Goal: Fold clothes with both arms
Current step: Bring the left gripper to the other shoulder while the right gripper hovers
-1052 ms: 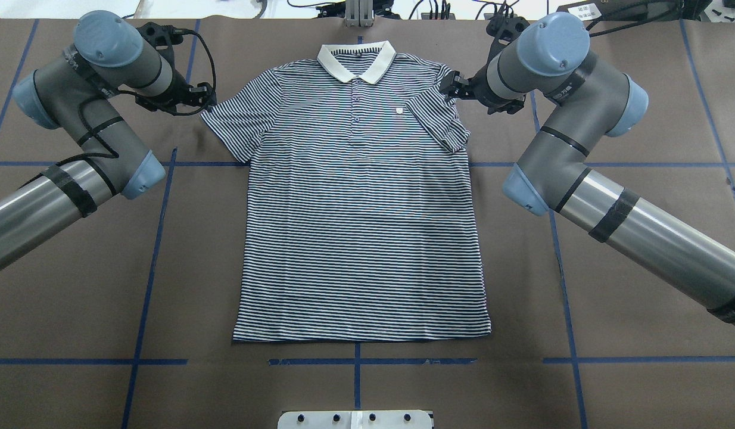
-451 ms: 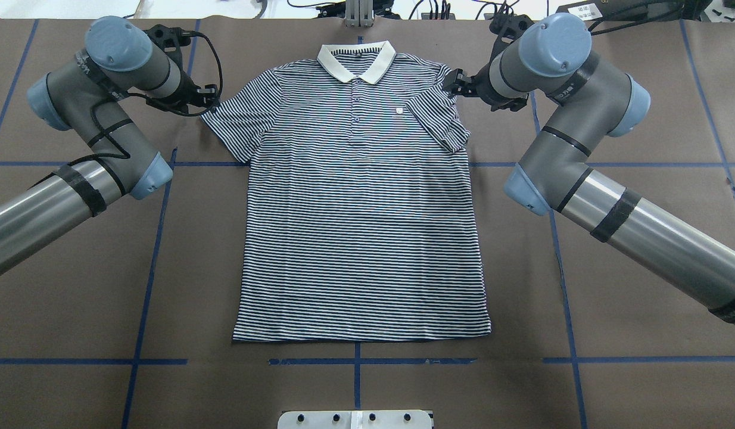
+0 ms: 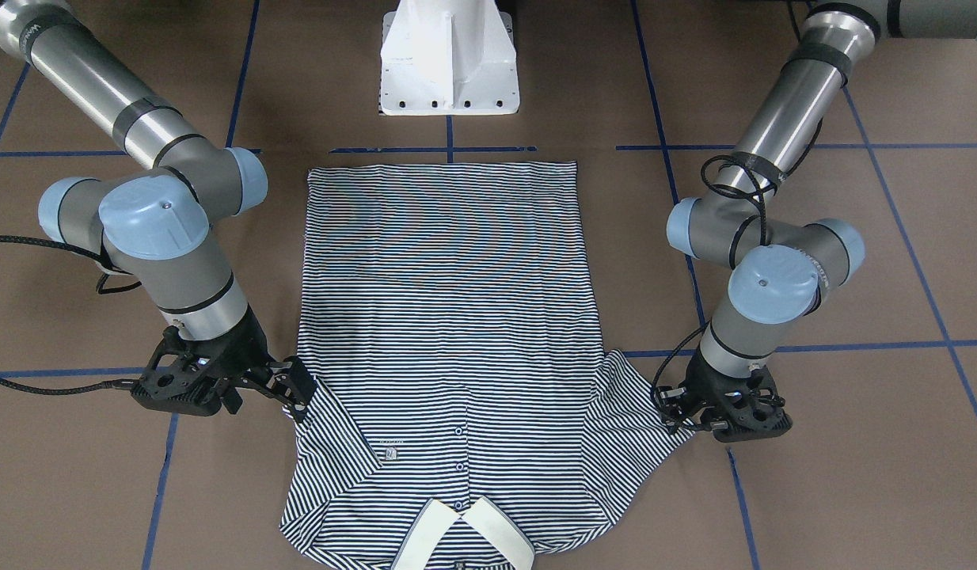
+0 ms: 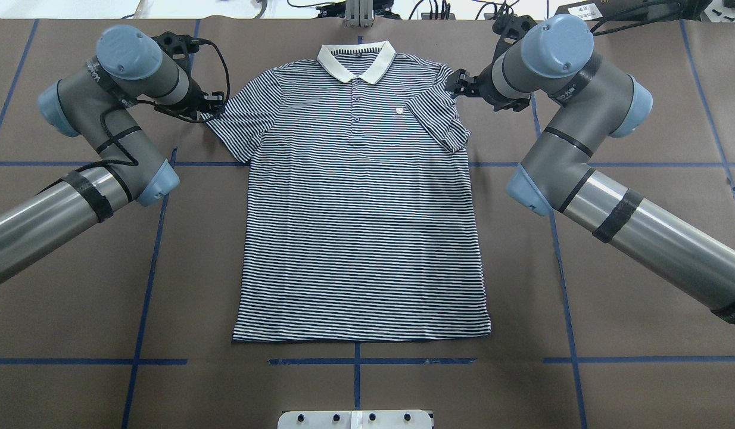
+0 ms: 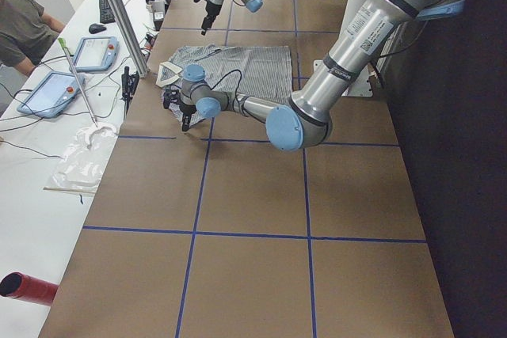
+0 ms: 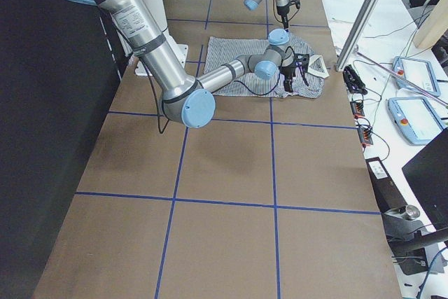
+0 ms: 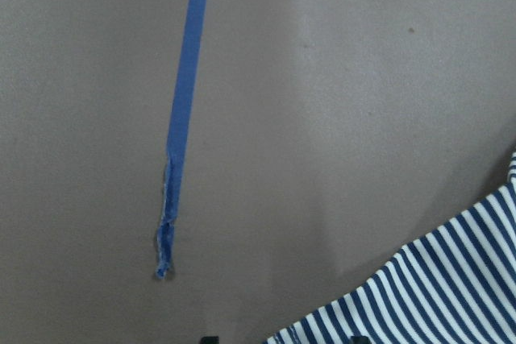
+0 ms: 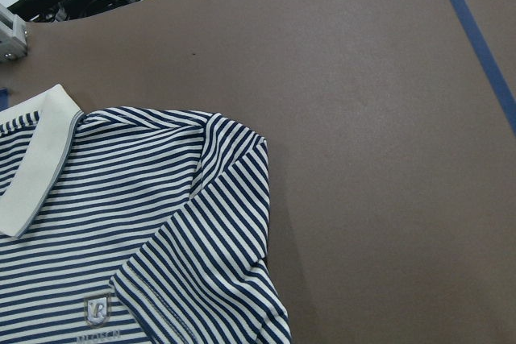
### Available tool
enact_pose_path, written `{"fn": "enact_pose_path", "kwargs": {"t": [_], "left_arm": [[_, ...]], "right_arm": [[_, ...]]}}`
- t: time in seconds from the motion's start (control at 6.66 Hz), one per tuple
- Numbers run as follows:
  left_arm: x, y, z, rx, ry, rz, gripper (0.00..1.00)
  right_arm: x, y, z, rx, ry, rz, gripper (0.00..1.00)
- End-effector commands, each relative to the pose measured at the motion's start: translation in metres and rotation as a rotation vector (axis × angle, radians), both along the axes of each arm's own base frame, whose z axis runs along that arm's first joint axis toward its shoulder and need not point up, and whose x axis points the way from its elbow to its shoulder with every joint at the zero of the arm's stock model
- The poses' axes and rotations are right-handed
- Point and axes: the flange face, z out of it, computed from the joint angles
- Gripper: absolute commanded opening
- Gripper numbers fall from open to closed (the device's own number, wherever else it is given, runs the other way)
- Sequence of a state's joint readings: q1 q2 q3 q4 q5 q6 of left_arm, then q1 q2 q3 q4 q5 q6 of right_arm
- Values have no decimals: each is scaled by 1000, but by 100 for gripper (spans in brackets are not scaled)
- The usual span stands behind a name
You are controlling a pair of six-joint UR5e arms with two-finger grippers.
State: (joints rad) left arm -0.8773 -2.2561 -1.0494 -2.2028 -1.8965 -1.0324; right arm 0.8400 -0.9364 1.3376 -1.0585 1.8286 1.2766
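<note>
The striped polo shirt [image 4: 361,226] lies flat and face up on the brown table, with its cream collar [image 4: 357,61] at the far edge. The sleeve on my right is partly folded over the chest [image 8: 201,279]. My left gripper [image 4: 211,109] is low at the edge of the other sleeve. Its two fingertips [image 7: 210,339] show apart, with the sleeve hem [image 7: 435,296] between them, so it is open. My right gripper [image 4: 457,84] hovers at the shirt's right shoulder. It looks open and holds nothing. In the front-facing view it [image 3: 298,388] is on the left and my left gripper [image 3: 677,413] is on the right.
The white pedestal base [image 3: 449,59] stands at the near side, by the shirt's hem. Blue tape lines [image 7: 184,118] cross the brown table cover. A metal post [image 4: 358,13] rises behind the collar. A side bench with tablets [image 5: 87,53] runs along the far edge.
My left arm has moved right, bringing its gripper up to the sleeve edge. My right gripper has barely moved, still at the shoulder. The shirt has not moved.
</note>
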Motion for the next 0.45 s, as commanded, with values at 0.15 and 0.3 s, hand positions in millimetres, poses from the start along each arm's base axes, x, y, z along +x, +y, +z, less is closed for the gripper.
{"fn": "enact_pose_path", "kwargs": {"t": [0.15,0.3], "left_arm": [[1,0,-5,5,5,0,0],[3,-3,-31,15,31,-10,0]], "right_arm": [[1,2,8,-8,6,0,100],[1,2,9,-9,6,1,100]]}}
